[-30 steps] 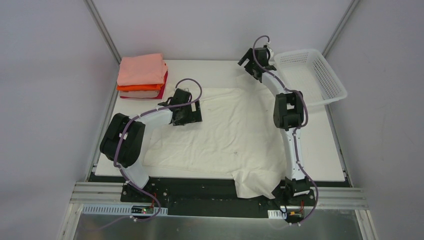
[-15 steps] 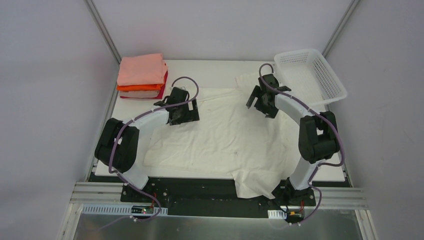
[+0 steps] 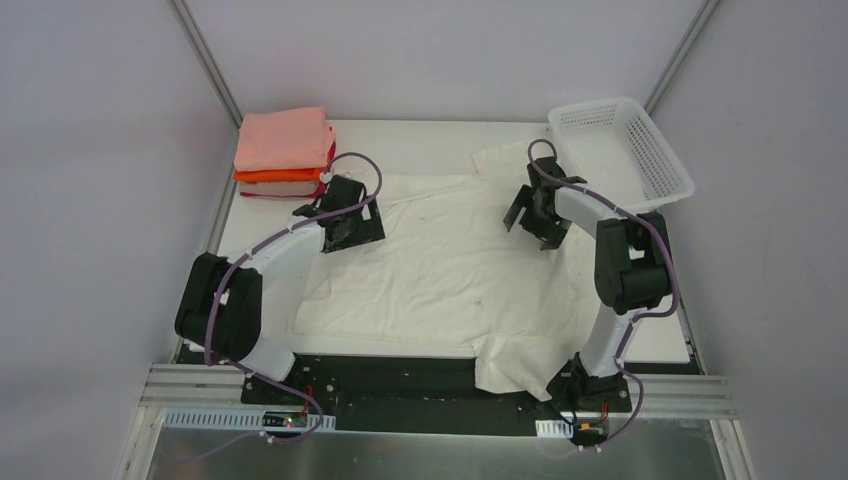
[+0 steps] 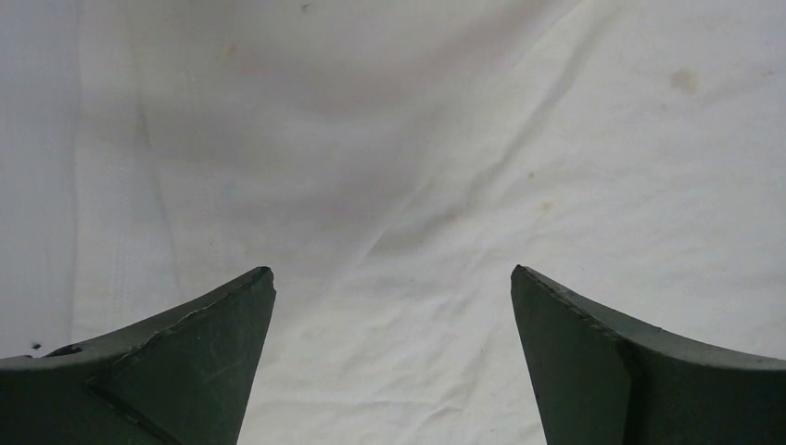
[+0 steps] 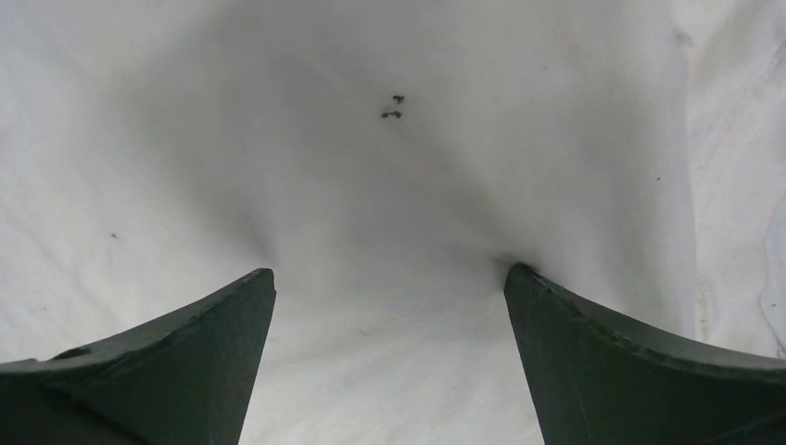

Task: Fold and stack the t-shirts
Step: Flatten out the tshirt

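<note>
A large cream-white t-shirt (image 3: 450,270) lies spread over the table, one corner hanging over the near edge. It fills the left wrist view (image 4: 389,167) and the right wrist view (image 5: 389,185). My left gripper (image 3: 352,228) is open, low over the shirt's far left part. My right gripper (image 3: 538,215) is open, fingertips (image 5: 519,278) touching the cloth at its far right part. A folded stack (image 3: 285,150) sits at the far left corner: salmon-pink on top, then orange, white and crimson-red.
A white lattice basket (image 3: 625,150) stands at the far right corner. A shirt sleeve (image 3: 500,158) lies beside it. Grey walls enclose the table (image 3: 420,135) on the left, back and right.
My right arm swung from the basket corner back down onto the shirt's far right part. My left gripper slid a little toward the far left over the shirt.
</note>
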Available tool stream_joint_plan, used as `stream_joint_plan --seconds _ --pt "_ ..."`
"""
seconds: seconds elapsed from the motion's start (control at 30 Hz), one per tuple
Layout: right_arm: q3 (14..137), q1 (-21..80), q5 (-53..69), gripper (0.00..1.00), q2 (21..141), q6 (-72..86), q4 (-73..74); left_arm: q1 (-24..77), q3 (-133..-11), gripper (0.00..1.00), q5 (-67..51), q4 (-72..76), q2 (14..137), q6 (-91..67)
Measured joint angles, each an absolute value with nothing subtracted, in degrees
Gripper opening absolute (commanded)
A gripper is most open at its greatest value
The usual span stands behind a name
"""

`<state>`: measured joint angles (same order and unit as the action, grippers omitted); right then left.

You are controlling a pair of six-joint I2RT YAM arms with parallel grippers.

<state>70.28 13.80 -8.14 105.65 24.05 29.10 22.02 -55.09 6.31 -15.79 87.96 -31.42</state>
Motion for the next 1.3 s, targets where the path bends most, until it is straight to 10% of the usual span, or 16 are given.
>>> stream_joint_plan --seconds 0.23,0.57,1.3 --pt "78.9 10.9 -9.0 1.0 112.0 20.1 33.5 21.8 -51.8 0.95 10.7 -19.4 80.9 -33.7" --pt "81.8 10.7 -10.1 1.0 114.1 16.4 34.5 14.9 -50.4 0.49 10.4 -20.3 82.6 -36.9" --pt "81.6 10.7 -10.4 1.0 114.1 16.2 34.3 14.9 -47.8 0.3 5.0 -19.3 87.6 -38.5"
